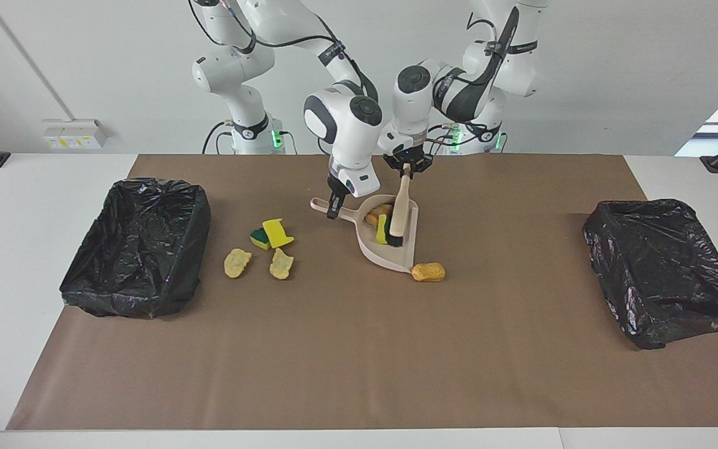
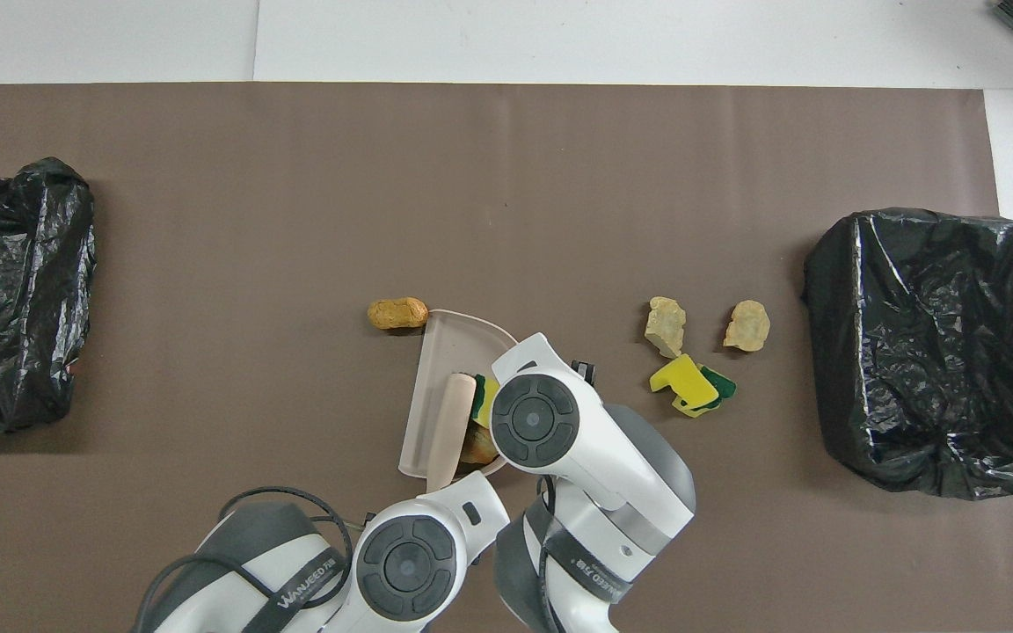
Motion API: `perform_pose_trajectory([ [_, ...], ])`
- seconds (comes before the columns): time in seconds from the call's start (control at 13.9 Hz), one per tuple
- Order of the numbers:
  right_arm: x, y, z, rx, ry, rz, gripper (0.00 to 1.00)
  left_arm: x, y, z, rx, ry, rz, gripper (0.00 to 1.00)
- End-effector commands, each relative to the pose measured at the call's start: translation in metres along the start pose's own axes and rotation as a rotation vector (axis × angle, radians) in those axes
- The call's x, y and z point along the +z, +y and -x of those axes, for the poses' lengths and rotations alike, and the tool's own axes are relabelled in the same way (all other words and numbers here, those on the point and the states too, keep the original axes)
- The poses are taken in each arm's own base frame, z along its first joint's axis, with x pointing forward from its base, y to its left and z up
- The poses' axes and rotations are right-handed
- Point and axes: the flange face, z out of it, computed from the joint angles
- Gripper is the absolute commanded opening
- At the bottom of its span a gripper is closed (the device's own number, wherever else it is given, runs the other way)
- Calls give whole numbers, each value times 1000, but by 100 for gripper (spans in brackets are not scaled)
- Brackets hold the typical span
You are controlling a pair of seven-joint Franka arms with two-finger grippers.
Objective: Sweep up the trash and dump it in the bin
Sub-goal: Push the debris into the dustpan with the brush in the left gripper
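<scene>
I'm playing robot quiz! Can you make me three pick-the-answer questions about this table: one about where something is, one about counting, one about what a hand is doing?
1. Where is the golden-brown chunk?
A. in a bin
B. on the mat beside the dustpan's mouth
C. inside the dustpan

2. How many black-lined bins are there?
A. one
B. two
C. three

3. What does the left gripper do?
A. hangs open
B. holds a sponge
C. grips the brush

Answers: 1 B, it lies outside the pan's edge. 2 B, one at each table end. 3 C, its fingers are shut on the handle.
</scene>
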Motion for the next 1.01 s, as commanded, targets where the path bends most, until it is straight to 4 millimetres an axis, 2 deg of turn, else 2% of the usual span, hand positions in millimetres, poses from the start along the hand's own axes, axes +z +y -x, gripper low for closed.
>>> perform_pose_trajectory([
  [0.0,2,1,2,19,-8,-7,0,-5,-27,-19,-53,-38,14,0],
  [0.22,2,1,3,20,-8,-7,0,-5,-59,-45,-113,-28,21,0],
  [0.43,2,1,2,19,-8,-7,0,-29,-101,-95,-100,-27,24,0],
  [0.5,2,1,2,19,-8,-7,0,-42,-114,-102,-63,-40,27,0],
  [0.65,2,1,2,19,-8,-7,0,-55,-141,-107,41,-53,38,0],
  [0.72,2,1,2,19,-8,-7,0,-57,-152,-113,84,-39,44,0],
  [0.79,2,1,2,19,-8,-7,0,-54,-155,-121,136,-20,41,0],
  [0.94,2,1,2,19,-8,-7,0,-54,-175,-150,185,19,19,0],
])
